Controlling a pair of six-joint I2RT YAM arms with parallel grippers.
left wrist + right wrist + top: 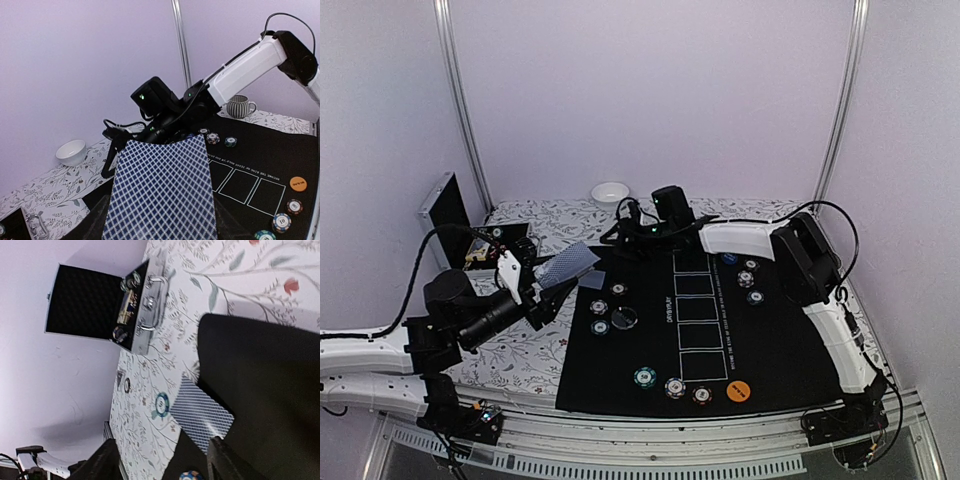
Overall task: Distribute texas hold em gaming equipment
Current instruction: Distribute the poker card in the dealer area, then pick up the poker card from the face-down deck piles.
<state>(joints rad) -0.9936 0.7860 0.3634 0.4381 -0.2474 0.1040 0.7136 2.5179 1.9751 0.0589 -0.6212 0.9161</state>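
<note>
Black mat (640, 360) on floral tablecloth (520, 355), lilac walls (650, 90), left gripper (544, 285) pinching playing card (160, 190), right gripper (162, 444) spread

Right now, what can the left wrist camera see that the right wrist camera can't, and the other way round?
Only the left wrist view shows the white bowl, the striped mug, the orange disc and the right arm reaching in. Only the right wrist view shows the case lid lined with black foam and a green-edged chip on the cloth. Both show the flowery tablecloth, the black mat and a blue-backed card: the held card up close in the left wrist view, a flat card at the mat's edge in the right wrist view.
</note>
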